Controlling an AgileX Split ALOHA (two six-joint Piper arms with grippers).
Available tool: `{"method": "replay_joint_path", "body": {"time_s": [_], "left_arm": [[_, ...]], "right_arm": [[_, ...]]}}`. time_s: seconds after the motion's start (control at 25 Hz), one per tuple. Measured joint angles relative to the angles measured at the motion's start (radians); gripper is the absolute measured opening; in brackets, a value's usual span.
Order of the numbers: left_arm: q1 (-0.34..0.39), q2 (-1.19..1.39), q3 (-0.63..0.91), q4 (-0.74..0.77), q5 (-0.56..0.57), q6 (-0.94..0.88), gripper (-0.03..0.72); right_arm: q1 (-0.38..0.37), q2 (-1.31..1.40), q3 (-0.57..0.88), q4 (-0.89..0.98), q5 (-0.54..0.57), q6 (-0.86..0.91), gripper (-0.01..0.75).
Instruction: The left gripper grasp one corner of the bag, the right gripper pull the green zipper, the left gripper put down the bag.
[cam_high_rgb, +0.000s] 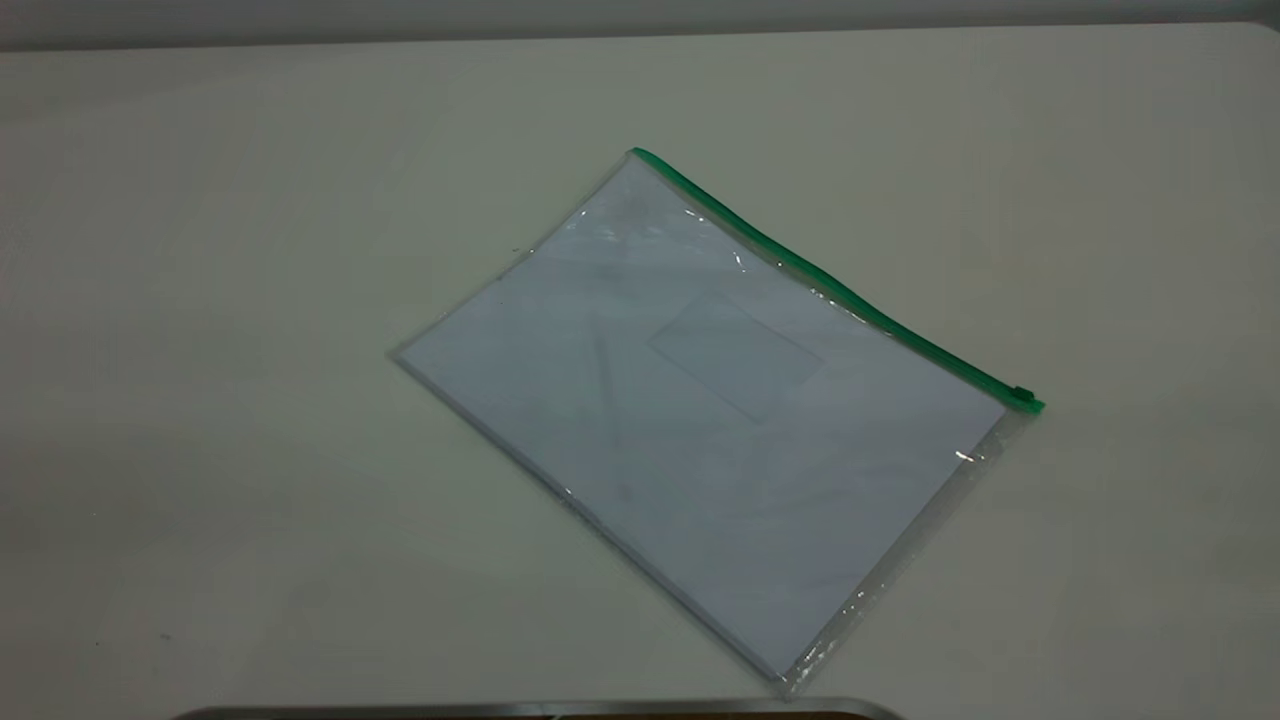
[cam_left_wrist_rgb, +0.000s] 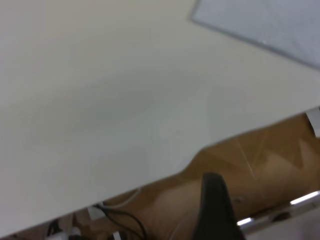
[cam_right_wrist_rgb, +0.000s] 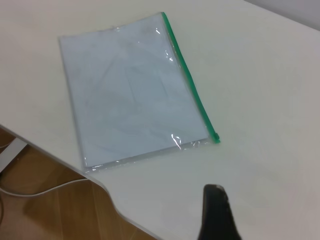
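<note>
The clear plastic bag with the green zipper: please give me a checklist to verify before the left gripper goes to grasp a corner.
1. Clear rectangular plastic bag lies flat on the white table: ok.
2. Bright green zipper along one long edge is visible and unobstructed: ok.
3. Darker green slider tab sits at one end of the strip: ok.
4. Bag corners are free; no gripper touches them: ok.
5. Left gripper fingers open: cannot tell.
6. Right gripper fingers open: cannot tell.

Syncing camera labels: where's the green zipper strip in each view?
Exterior view: thin bright green zipper strip runs diagonally from upper middle to right, along the flat clear plastic bag.
Left wrist view: not in it; only a bag corner.
Right wrist view: upper middle to centre right.
Shared landmark: the bag.
</note>
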Motion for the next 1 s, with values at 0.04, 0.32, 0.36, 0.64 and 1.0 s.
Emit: {"method": "replay_joint_path", "body": {"time_s": [0.04,0.32,0.36,0.64,1.0], "left_arm": [[0.000,0.000,0.016,0.000,-0.005,0.001,0.590],[0.000,0.000,0.050,0.002,-0.026,0.001,0.590],[0.000,0.000,0.050,0.003,-0.026,-0.001,0.590],[0.000,0.000,0.050,0.073,-0.026,-0.072,0.590],[0.000,0.000,0.050,0.092,-0.029,-0.086,0.590]], "right_arm": [[0.000,0.000,0.000,0.000,0.000,0.000,0.531],[0.000,0.000,0.000,0.000,-0.001,0.000,0.531],[0.000,0.000,0.000,0.000,-0.001,0.000,0.531],[0.000,0.000,0.000,0.000,-0.001,0.001,0.531],[0.000,0.000,0.000,0.000,-0.001,0.001,0.530]]}}
